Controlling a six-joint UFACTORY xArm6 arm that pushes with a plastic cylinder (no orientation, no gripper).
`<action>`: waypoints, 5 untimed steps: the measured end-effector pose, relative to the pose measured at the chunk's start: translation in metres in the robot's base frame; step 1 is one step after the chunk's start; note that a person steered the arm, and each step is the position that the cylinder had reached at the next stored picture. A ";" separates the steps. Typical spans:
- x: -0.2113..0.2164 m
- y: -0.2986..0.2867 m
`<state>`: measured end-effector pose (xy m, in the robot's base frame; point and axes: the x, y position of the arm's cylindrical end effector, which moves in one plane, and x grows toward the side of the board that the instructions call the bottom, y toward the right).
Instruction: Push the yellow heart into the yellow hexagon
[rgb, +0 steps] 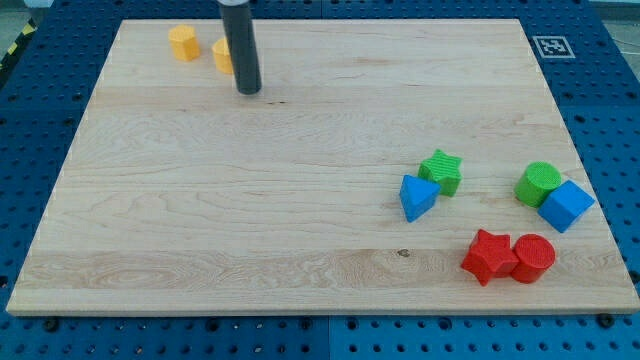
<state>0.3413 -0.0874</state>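
The yellow hexagon (183, 43) sits near the view's top left on the wooden board (250, 200). A second yellow block, the heart (221, 55), lies just right of it, partly hidden behind my rod. My tip (248, 91) rests on the board just below and right of the heart, close to it; I cannot tell if it touches. A small gap separates heart and hexagon.
At the view's lower right lie a green star (441, 171), a blue triangle (417, 197), a green cylinder (538, 183), a blue cube (566, 205), a red star (488, 256) and a red cylinder (533, 258). A marker tag (551, 45) sits at the top right.
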 end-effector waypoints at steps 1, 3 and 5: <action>0.000 0.012; -0.029 0.020; -0.048 -0.011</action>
<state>0.2932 -0.0984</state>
